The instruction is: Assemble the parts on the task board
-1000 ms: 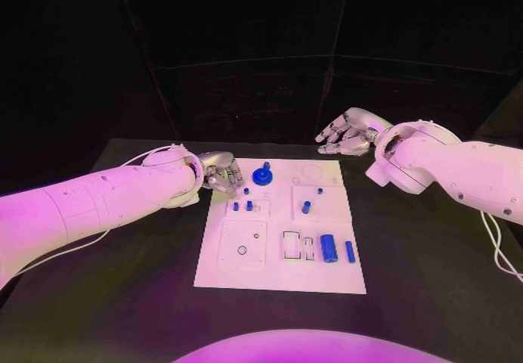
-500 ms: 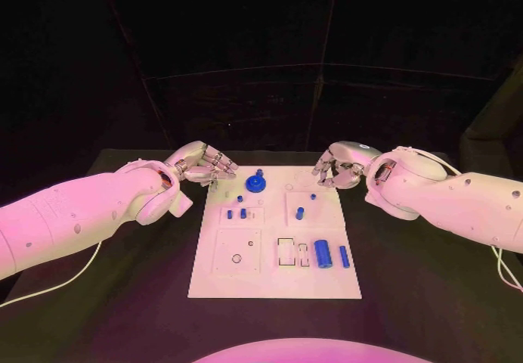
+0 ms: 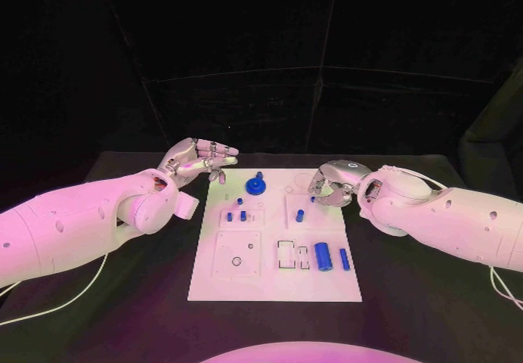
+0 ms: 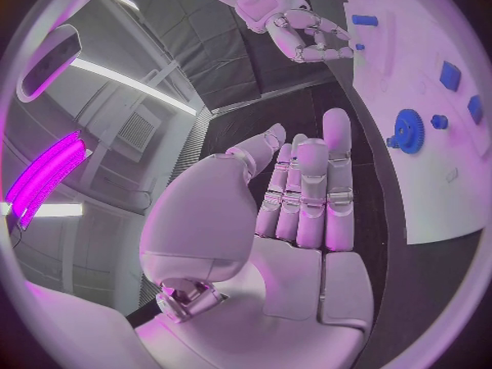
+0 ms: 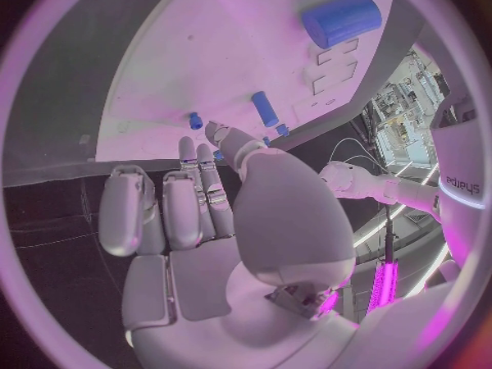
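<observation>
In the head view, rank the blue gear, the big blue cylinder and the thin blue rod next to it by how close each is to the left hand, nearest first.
1. Blue gear: far end of the task board, just beside the left hand.
2. Big blue cylinder: nearer end of the board, toward its right side.
3. Thin blue rod: right beside the cylinder, by the board's right edge, slightly farther.

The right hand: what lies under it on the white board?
The right hand hovers over the task board's far right corner. Beside its fingers stand a small blue peg and a blue cylinder. Whatever lies directly beneath the palm is covered.
</observation>
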You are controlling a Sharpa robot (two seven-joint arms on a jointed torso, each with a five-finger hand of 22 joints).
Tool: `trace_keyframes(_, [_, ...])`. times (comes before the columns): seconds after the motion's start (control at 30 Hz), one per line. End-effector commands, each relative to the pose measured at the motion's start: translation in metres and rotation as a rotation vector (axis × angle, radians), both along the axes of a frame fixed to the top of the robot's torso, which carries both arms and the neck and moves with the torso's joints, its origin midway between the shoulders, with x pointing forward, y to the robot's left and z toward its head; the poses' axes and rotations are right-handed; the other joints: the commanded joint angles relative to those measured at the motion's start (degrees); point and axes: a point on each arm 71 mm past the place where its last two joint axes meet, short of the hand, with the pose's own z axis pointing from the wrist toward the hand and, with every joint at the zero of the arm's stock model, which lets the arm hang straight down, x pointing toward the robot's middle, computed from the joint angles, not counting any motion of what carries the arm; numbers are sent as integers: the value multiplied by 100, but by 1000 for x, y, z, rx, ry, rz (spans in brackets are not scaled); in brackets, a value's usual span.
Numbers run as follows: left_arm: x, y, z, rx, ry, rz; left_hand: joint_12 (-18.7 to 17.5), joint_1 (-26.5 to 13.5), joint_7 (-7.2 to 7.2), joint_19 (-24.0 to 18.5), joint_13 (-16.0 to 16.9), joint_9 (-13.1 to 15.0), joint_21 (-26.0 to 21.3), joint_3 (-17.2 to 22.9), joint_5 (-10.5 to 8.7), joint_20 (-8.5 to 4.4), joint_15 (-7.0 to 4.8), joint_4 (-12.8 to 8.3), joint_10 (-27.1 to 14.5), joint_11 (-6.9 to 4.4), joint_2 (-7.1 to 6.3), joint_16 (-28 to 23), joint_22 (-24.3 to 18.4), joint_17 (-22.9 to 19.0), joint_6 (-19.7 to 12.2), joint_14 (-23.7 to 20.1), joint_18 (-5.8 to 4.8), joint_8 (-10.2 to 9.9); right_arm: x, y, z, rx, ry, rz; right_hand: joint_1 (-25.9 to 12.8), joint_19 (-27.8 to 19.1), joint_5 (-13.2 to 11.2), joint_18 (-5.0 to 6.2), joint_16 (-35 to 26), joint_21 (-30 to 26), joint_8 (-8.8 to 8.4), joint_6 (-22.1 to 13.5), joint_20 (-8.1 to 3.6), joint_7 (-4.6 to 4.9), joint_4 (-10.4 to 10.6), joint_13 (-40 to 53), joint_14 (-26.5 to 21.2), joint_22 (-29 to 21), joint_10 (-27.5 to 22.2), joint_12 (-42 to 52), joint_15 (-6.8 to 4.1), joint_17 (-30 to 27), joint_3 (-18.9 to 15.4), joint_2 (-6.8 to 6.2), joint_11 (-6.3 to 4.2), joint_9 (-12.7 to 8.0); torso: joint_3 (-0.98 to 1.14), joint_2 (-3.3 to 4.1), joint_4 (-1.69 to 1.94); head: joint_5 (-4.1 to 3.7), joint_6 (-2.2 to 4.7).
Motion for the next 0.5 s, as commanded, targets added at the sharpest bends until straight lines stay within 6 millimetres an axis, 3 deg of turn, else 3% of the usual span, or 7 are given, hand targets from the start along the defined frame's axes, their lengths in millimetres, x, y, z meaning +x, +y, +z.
trace_keyframes(0.03, [-2, -2, 3, -71, -1, 2, 4, -5, 30, -57, -10, -9, -50, -39, 13, 4, 6, 15, 40, 22, 28, -36, -17, -25, 27, -34, 26, 15, 2, 3, -3, -32, -6, 8, -3, -9, -23, 62, -28, -41, -35, -32, 33, 28, 7, -25, 205, -17, -23, -33, 46, -8, 42, -54, 21, -5, 1, 5, -10, 18, -15])
trace_keyframes(0.2, [-4, -4, 2, -71, 5, 4, 5, -3, 45, -57, -11, -11, -66, -46, 14, 7, 11, 15, 37, 29, 26, -52, -28, -51, 20, -46, 25, 10, 5, 5, -6, -40, 3, 8, 29, -9, -37, 65, -22, -53, -34, -37, 43, 24, -4, -110, 205, -31, -13, -44, 50, -3, 105, -20, 23, 0, 9, 19, 2, 21, -10])
trace_keyframes(0.5, [-6, -4, 2, -71, 8, 5, 6, 13, 63, -56, -12, -14, -89, -51, 14, 12, 19, 5, 29, 41, 24, -69, -44, -80, 5, -58, 23, 3, 7, 7, -11, -54, 23, 12, 80, 4, -220, 66, -11, -58, 4, 67, 34, -6, -30, -287, 206, -30, 88, -27, 31, 7, 287, 62, -2, 17, 5, 19, -11, 16, -52])
